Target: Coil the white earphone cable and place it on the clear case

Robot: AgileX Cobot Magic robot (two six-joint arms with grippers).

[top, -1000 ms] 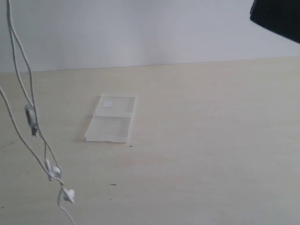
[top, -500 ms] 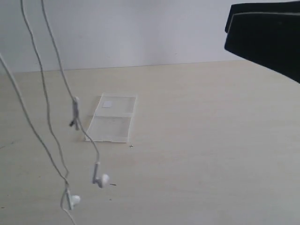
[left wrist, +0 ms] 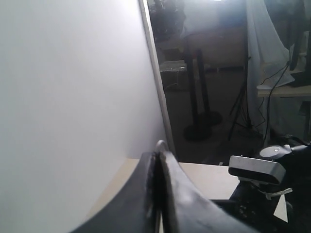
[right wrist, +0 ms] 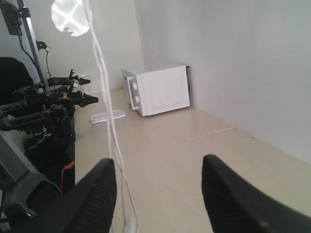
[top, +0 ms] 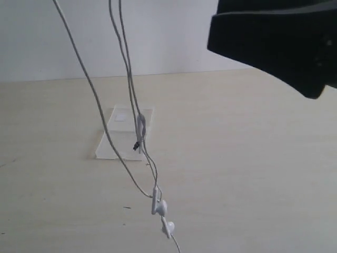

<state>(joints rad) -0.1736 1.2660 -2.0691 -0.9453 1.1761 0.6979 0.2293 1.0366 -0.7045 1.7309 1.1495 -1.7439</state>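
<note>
— Black and blurred, what fills 1 o'clock of the exterior view?

— That is the right arm (top: 274, 39), high and close to the lens. Its own camera shows the right gripper (right wrist: 158, 199) with jaws standing apart and nothing clamped. The white earphone cable (top: 140, 126) hangs just beside one finger (right wrist: 92, 204); whether inside the gap or beyond it, I cannot tell.

— Which way does the wire lie from that arm?

— Toward 9 o'clock. Its strands run lengthwise from 11 down to 5, with the earbuds (top: 160, 207) low and the upper ends leaving the frame.

— Who holds it?

— Probably the left gripper (left wrist: 158, 194). Its fingers are pressed together, and a bit of the white wire shows at their tips. By my reading, the right gripper is the one placed to take the hanging run.

— And the clear case (top: 118, 145)?

— It lies flat on the table (top: 253, 168) behind the strands, at 11 o'clock from the earbuds. No coil is on it yet.
</note>
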